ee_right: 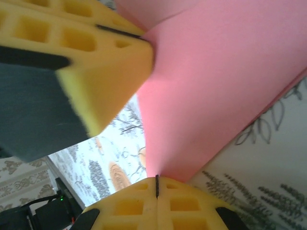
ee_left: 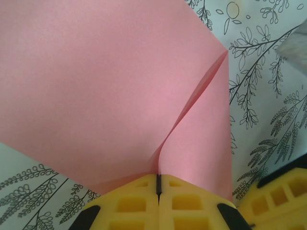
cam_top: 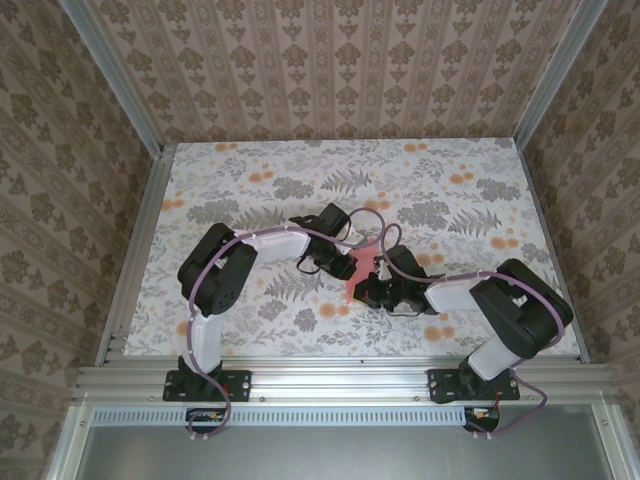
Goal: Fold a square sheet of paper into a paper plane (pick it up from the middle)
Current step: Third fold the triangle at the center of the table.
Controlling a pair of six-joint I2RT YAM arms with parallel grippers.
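Note:
The square sheet of paper [cam_top: 365, 257] is salmon pink and folded over on itself, lifted at the table's middle between both arms. In the left wrist view the paper [ee_left: 110, 86] shows a raised flap running along a crease to my left gripper [ee_left: 158, 184], which is shut on its edge. My right gripper [ee_right: 157, 184] is shut on another edge of the paper [ee_right: 216, 86]. The two grippers [cam_top: 345, 265] [cam_top: 372, 288] stand almost touching. Whether the fold has the shape of the paper plane I cannot tell.
The flower-printed tabletop [cam_top: 250, 180] lies open all round the arms. The left gripper's yellow pads [ee_right: 96, 62] sit very close to the right gripper. Patterned walls [cam_top: 330, 70] and aluminium rails [cam_top: 130, 260] enclose the table.

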